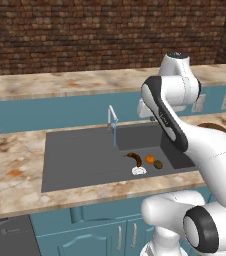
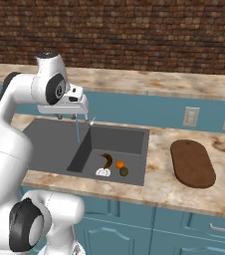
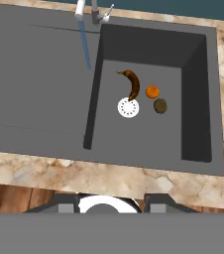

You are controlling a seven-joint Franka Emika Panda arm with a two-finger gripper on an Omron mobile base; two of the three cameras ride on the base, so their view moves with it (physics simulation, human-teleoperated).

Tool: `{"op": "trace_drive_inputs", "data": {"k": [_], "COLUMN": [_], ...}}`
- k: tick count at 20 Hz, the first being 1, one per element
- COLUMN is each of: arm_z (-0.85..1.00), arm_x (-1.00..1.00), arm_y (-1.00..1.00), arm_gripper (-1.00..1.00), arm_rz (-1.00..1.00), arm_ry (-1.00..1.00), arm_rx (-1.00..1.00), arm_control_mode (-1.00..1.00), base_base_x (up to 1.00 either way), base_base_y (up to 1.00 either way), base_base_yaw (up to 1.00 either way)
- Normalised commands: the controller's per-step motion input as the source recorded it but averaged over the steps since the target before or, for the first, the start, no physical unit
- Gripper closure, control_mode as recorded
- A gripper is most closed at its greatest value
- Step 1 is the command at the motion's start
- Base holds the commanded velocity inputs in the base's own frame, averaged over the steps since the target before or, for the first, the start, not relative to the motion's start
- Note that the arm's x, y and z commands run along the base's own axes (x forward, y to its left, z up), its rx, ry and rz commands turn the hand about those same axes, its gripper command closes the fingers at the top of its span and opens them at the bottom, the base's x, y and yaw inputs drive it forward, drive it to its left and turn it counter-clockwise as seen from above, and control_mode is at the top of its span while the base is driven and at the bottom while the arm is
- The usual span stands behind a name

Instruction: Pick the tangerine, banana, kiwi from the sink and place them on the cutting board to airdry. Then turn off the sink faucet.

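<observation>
Sink (image 2: 129,137): you see a dark grey basin set in the marbled counter (image 2: 159,191), with a flat grey drainboard on its left side and the deep bowl on its right.
Drain (image 3: 128,107): a small white round disc on the bowl's floor.
Banana (image 3: 132,83): you find it on the bowl's floor, a dark brown crescent, one end just beside the drain.
Tangerine (image 3: 152,92): a bright orange ball near the banana, on the side away from the drainboard.
Kiwi (image 3: 160,105): an olive-brown oval just beside the tangerine and level with the drain.
Faucet (image 1: 112,117): thin silver spout at the back edge of the sink; a blue stream (image 3: 85,49) falls from it, so the water is running.
Cutting board (image 2: 192,162): dark brown, rounded ends, lying bare on the counter well to the right of the sink.
Gripper (image 2: 73,117): you see it held high above the sink, near the faucet, holding nothing.
Fingers: you cannot tell how far apart they stand.
</observation>
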Motion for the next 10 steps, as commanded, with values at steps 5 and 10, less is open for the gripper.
{"op": "trace_drive_inputs", "data": {"k": [5, 10], "arm_z": [-0.08, -0.34], "arm_x": [-0.05, 0.00], "arm_y": [0.00, -0.31], "arm_gripper": [-1.00, -1.00], "arm_rz": [0.00, 0.03], "arm_ry": [0.00, -0.10], "arm_rx": [0.00, 0.00], "arm_control_mode": [-1.00, -1.00], "base_base_x": [0.00, 0.00], "base_base_y": [0.00, 0.00], "base_base_yaw": [0.00, 0.00]}}
